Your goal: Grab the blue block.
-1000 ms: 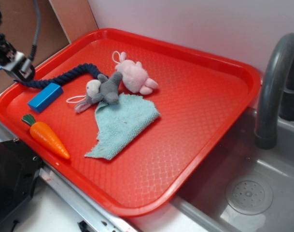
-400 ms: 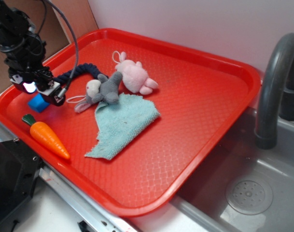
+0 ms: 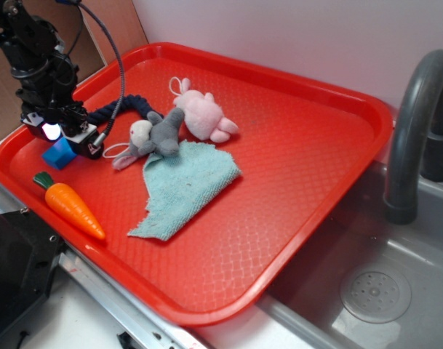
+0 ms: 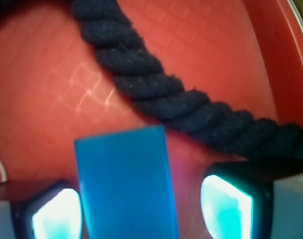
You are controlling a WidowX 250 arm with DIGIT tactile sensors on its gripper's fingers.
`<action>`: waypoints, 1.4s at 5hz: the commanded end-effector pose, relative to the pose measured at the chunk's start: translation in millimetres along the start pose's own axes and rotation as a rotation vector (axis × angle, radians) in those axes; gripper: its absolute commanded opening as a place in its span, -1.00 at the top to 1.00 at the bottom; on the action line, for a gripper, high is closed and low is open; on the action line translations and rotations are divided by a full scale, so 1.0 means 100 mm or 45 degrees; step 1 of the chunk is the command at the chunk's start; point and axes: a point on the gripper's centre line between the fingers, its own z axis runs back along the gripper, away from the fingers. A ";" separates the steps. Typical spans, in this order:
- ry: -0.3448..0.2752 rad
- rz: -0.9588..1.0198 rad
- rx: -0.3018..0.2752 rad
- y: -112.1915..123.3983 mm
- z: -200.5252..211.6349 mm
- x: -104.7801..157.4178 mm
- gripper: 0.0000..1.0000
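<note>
The small bright blue rectangular block [image 4: 125, 181], smooth and plain-faced, lies near the left edge of the red plastic tray [image 3: 294, 182], beside the dark navy braided rope [image 4: 181, 99]. The black gripper [image 4: 141, 211] straddles it, jaws spread, not clamped.

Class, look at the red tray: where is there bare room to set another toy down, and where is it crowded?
Bare: the tray's whole right half, from the cloth to the rim by the sink. Crowded: the left end, where gripper, blue block, rope, carrot and two plush toys cluster.
</note>
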 end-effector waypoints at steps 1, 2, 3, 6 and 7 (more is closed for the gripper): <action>-0.018 0.057 -0.002 0.05 0.03 0.06 1.00; 0.012 0.058 -0.001 0.05 0.03 0.08 1.00; 0.052 0.069 -0.064 0.01 0.13 0.07 1.00; -0.295 0.022 -0.209 -0.58 1.66 0.17 1.00; -0.346 -0.093 -0.341 -0.84 2.09 0.05 1.00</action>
